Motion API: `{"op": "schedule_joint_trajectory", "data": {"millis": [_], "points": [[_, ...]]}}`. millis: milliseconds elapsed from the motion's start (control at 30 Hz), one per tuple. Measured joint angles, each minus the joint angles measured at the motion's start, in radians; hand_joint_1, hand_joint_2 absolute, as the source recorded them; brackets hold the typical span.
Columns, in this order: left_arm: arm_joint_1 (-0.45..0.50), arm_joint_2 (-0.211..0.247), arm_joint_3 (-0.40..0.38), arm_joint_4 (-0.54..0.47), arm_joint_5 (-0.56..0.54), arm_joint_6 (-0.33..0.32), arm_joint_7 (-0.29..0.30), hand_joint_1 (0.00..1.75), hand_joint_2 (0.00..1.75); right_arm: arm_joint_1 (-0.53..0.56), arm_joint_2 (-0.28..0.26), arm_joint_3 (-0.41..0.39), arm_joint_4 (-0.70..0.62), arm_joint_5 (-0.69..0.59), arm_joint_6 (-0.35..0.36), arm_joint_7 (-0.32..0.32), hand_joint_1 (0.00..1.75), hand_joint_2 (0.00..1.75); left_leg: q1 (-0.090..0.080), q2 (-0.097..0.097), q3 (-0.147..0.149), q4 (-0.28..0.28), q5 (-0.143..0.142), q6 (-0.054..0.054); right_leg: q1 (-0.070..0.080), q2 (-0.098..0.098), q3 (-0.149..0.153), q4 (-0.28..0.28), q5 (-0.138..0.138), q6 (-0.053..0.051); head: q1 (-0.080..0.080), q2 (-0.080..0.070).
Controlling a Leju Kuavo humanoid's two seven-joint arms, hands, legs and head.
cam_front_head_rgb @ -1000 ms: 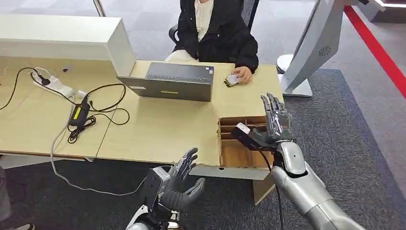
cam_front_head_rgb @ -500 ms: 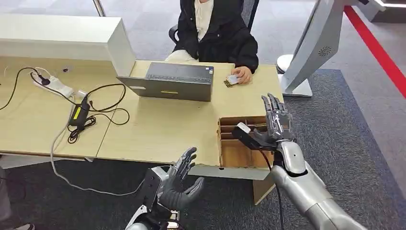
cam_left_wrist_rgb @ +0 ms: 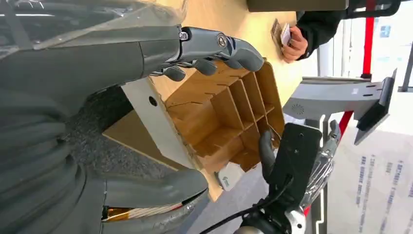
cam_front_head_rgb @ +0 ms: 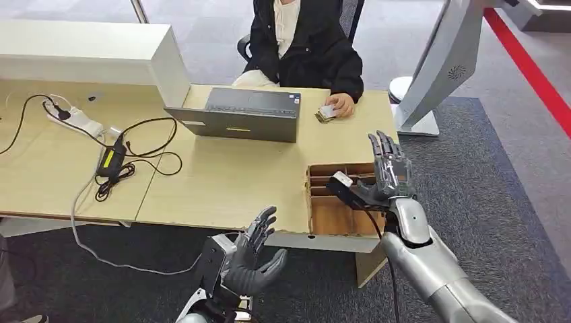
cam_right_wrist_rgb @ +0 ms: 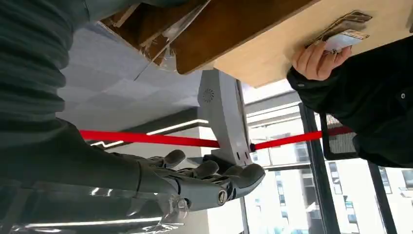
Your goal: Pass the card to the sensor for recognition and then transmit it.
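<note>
**Both hands raised and empty at the desk edge; card in the person's hand**

The right hand (cam_front_head_rgb: 387, 168) stands upright over the right end of the cardboard divider box (cam_front_head_rgb: 330, 215), palm turned toward the left hand, fingers straight, slightly apart and holding nothing. A dark wrist camera block juts from its wrist toward 9 o'clock, with a black cable hanging down beside the silver forearm. The left hand (cam_front_head_rgb: 256, 259) is held just in front of the near edge of the desk (cam_front_head_rgb: 222, 182), at 7 o'clock from the right hand, fingers spread and gently curled upward, thumb out toward 3 o'clock, also empty. In the left wrist view its fingers (cam_left_wrist_rgb: 229, 46) extend over the box compartments without touching them.

The card (cam_front_head_rgb: 327, 111) lies at the far edge of the desk, at 12 o'clock from the box, pinched in the hand (cam_front_head_rgb: 342, 104) of the seated person (cam_front_head_rgb: 306, 40) and resting on or just above a small brown object; whether that object is the sensor cannot be told. A laptop (cam_front_head_rgb: 246, 114) sits at 9 o'clock from the card. The person is cut off at the top edge of the head view. Print on the card is too small to read.
</note>
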Motion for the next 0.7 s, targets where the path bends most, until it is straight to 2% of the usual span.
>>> {"op": "schedule_joint_trajectory", "data": {"millis": [100,133,167,200,700], "points": [[0.000,0.000,0.000,0.000,0.000,-0.002,0.000,0.00,1.75,0.002,0.000,0.000,0.000,0.000,0.001,0.002,0.00,1.75,0.000,0.000,0.000,0.000,0.000,0.000,0.000,0.000,0.000,0.000,0.000,0.000,0.000,0.000],[0.000,0.000,0.000,0.000,0.000,-0.003,0.000,0.00,1.75,0.002,0.000,0.000,-0.001,0.000,0.001,0.003,0.05,1.75,0.000,0.000,0.000,0.000,0.000,0.000,0.000,0.000,0.000,0.000,0.000,0.000,0.000,0.000],[0.000,0.000,0.000,0.000,0.000,-0.003,0.000,0.00,1.75,0.003,-0.001,0.000,-0.001,0.000,0.001,0.003,1.52,1.75,0.000,0.000,0.000,0.000,0.000,0.000,0.000,0.000,0.000,0.000,0.000,0.000,0.000,0.000],[0.000,0.000,0.000,0.000,0.000,-0.003,0.000,0.00,1.75,0.004,-0.001,0.000,-0.001,0.000,0.001,0.003,1.71,1.75,0.000,0.000,0.000,0.000,0.000,0.000,0.000,0.000,0.000,0.000,0.000,0.000,0.000,0.000],[0.005,0.001,0.000,0.000,-0.004,-0.017,-0.002,0.00,1.75,0.009,-0.002,0.000,-0.001,0.000,0.035,0.003,1.75,1.75,0.000,0.000,0.000,0.000,0.000,0.000,0.000,0.000,0.000,0.000,0.000,0.000,0.000,0.000]]}}
